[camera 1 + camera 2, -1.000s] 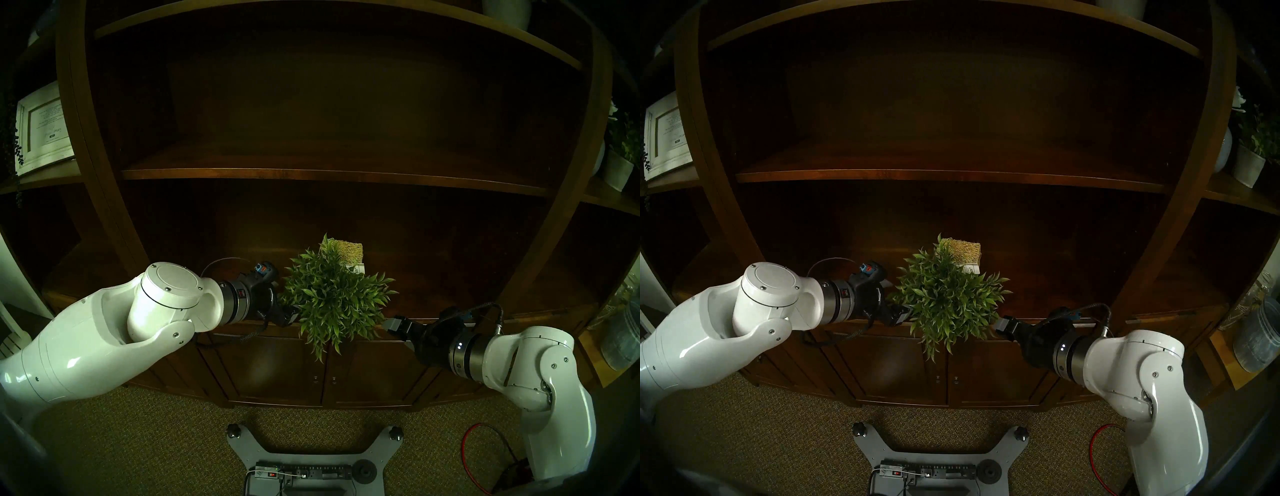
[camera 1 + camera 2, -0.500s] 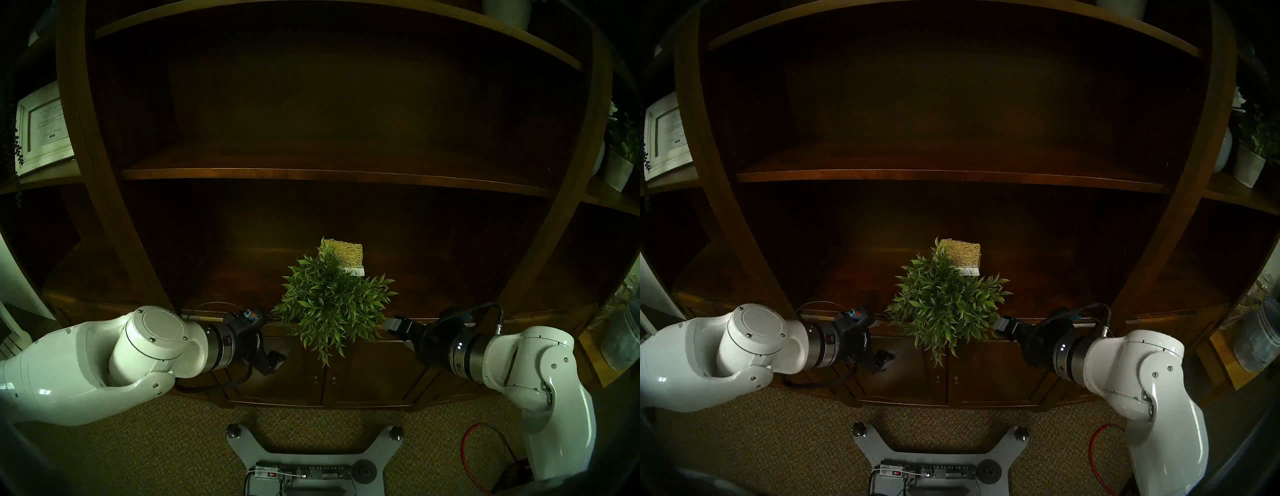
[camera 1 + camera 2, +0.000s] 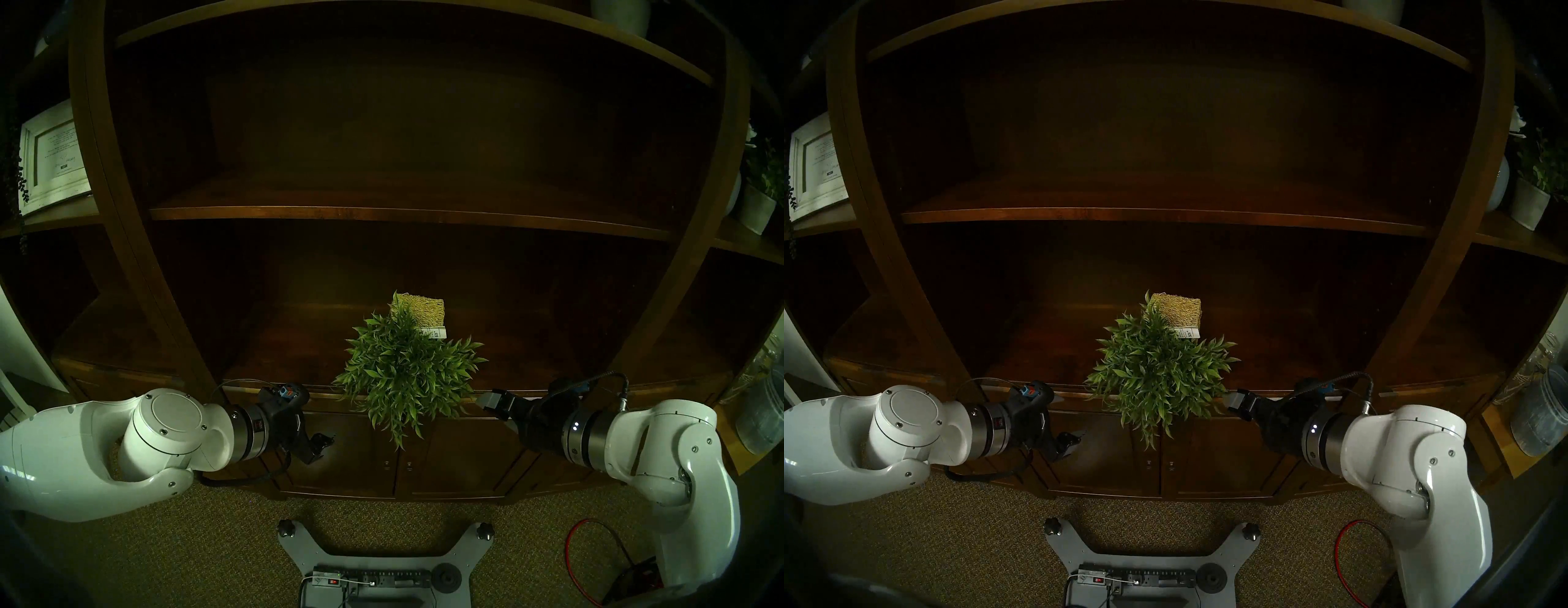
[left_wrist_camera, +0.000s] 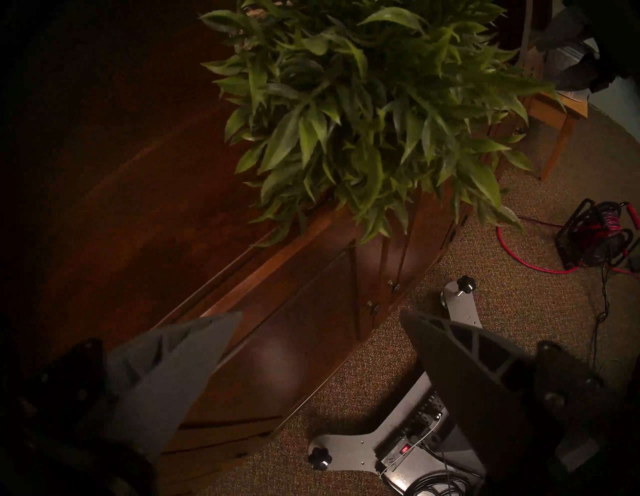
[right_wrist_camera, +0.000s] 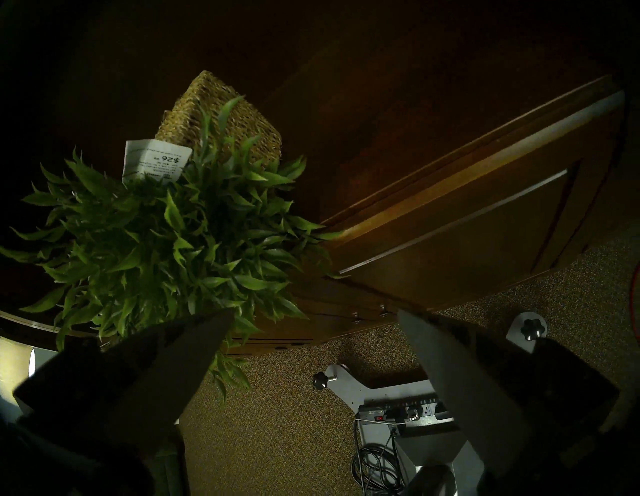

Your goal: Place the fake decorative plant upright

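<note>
Our fake decorative plant [image 3: 407, 373] is lying tipped mid-frame on the shelf [image 3: 297, 339], pot toward the back, leaves over the front edge. Right gripper [image 3: 488, 401] sits nearest, lower right, wide open and empty; left gripper [image 3: 320, 443] too, lower left.

dim, murky fisheye views; dark vignetted rims.

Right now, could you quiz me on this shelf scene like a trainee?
1. True or false: the plant stands upright.
2. What does the left gripper hold? A) the pot B) leaves C) nothing
3. Fill in: the tag shows a price of $___.

Key: 1 false, it lies tipped, its pot toward the shelf's back, leaves over the front edge. 2 C, open and empty. 3 26.
</note>
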